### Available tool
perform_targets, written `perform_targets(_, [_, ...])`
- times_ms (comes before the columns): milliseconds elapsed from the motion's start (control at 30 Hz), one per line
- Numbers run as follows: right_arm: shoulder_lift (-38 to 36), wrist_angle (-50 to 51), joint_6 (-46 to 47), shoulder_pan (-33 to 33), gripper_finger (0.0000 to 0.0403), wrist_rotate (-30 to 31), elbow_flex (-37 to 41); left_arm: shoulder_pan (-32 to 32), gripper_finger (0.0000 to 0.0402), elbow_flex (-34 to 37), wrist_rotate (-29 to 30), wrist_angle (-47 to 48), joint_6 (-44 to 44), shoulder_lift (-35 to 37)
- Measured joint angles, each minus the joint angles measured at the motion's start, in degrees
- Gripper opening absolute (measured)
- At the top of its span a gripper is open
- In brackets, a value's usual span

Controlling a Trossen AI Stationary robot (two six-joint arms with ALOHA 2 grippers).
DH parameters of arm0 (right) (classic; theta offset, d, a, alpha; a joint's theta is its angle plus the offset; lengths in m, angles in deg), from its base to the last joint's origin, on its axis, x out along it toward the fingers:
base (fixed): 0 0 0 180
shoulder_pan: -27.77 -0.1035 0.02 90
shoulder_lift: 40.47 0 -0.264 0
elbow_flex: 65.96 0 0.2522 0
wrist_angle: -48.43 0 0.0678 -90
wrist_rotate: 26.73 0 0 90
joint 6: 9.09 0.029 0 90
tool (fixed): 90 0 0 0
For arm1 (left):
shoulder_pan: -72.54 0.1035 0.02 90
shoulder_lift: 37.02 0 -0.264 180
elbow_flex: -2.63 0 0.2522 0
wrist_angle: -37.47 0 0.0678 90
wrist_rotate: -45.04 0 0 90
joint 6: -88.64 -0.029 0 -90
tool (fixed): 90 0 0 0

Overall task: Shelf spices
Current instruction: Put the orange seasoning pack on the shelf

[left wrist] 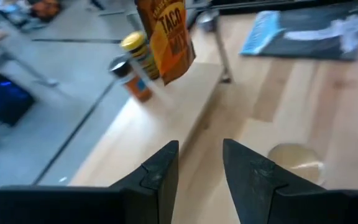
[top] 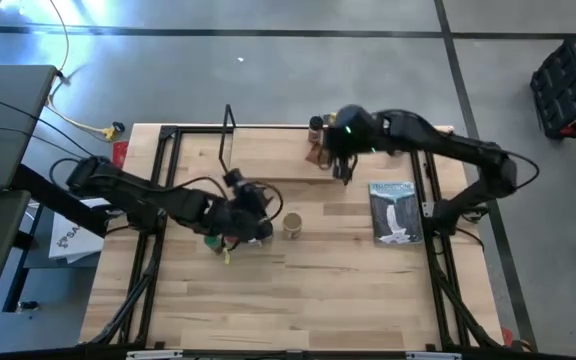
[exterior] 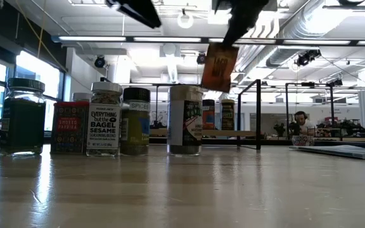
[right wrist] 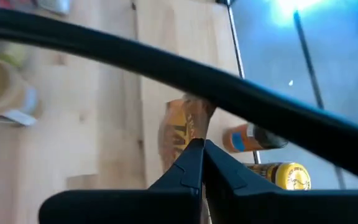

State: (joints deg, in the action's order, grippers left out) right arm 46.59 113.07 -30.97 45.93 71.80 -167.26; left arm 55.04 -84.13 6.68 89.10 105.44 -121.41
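My right gripper [top: 344, 170] is shut on the flat orange-red taco packet [exterior: 219, 66], which it holds in the air over the shelf plank [top: 268, 166]. Two jars, one yellow-lidded [left wrist: 137, 50] and one black-lidded [left wrist: 128, 76], stand upright on the plank beside the packet. My left gripper [left wrist: 201, 168] is open and hovers over the middle of the table. In the low view several jars stand in a row on the table, among them a green one [exterior: 22, 117], a sesame one [exterior: 104, 120] and a larger one [exterior: 185, 120]. My right gripper pinches the packet by its top edge [right wrist: 190, 129] between the two fingers, coming from above and pointing down. The packet [left wrist: 166, 37] hangs below the fingers, lifted clear of the shelf and slightly tilted.
A tan-lidded jar [top: 292, 225] stands alone mid-table. The grey-blue booklet [top: 393, 210] lies flat at the table's right. The shelf's black wire upright [top: 228, 130] rises at its left end. A dark cable [right wrist: 166, 65] crosses the right wrist view.
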Motion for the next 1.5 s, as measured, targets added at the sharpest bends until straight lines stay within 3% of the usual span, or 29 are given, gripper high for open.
perform_targets(133, [5.15,1.34,-4.04,6.1,0.0,-3.0,-2.29,-3.32,0.012,0.0,6.5,7.23,7.51,0.44])
perform_targets(333, [10.72,2.21,-7.55,12.0,0.0,-4.94,-2.75,-7.41,0.012,0.02,11.17,14.82,17.79,0.4])
perform_targets(567, [14.02,2.85,-10.16,13.76,0.0,-7.38,-2.72,-10.19,0.012,0.04,15.5,15.87,20.08,0.4])
perform_targets(1167, [14.19,7.74,-11.71,18.35,0.0,-8.04,-2.68,-10.58,0.012,0.04,16.13,15.43,20.65,0.4])
perform_targets(1500, [14.21,6.07,-18.44,17.43,0.0,-8.06,-2.66,-10.58,0.012,0.04,16.13,15.43,20.62,0.4])
